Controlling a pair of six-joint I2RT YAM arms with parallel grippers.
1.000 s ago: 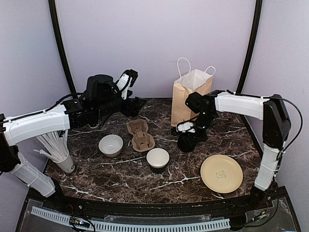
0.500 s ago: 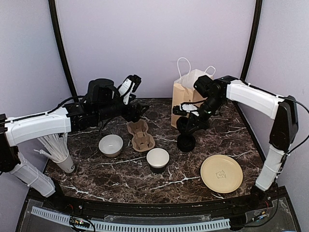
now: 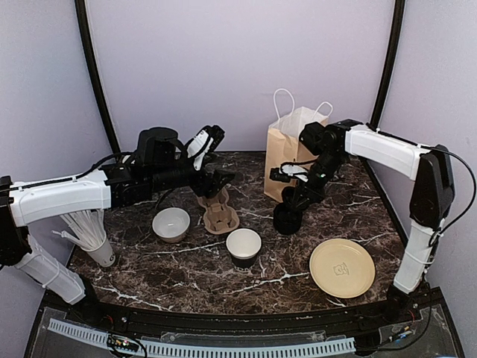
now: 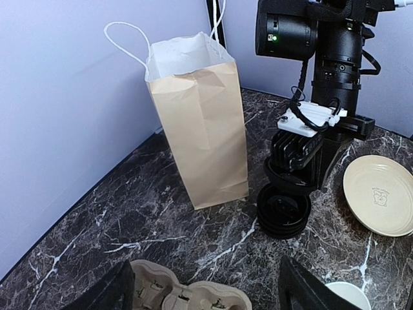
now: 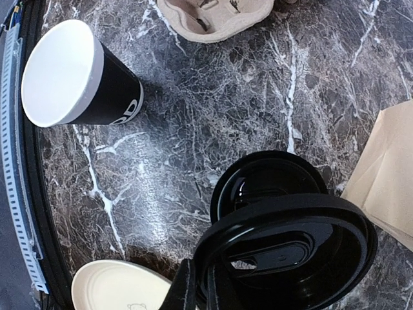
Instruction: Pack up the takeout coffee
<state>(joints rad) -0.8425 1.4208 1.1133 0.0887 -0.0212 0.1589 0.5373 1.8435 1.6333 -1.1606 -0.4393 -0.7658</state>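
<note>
No lidded coffee cup shows in any view. A lidless black cup with white lettering (image 3: 244,247) stands at the front middle, and also shows in the right wrist view (image 5: 71,77). My right gripper (image 3: 296,195) is shut on a black lid (image 5: 290,252) and holds it tilted just above the low stack of loose lids (image 3: 287,220). The left wrist view shows this too (image 4: 293,171). My left gripper (image 3: 217,180) is open and empty, its fingers (image 4: 310,290) well above the pulp cup carrier (image 3: 218,209).
A brown paper bag (image 3: 293,149) stands open behind the lid stack. There is a beige plate (image 3: 341,267) at the front right, a white bowl (image 3: 171,224) left of the carrier, and a cup of white sticks (image 3: 89,231) at the far left.
My right gripper has lifted one lid off the stack and holds it just above. My left gripper has moved right, over the carrier.
</note>
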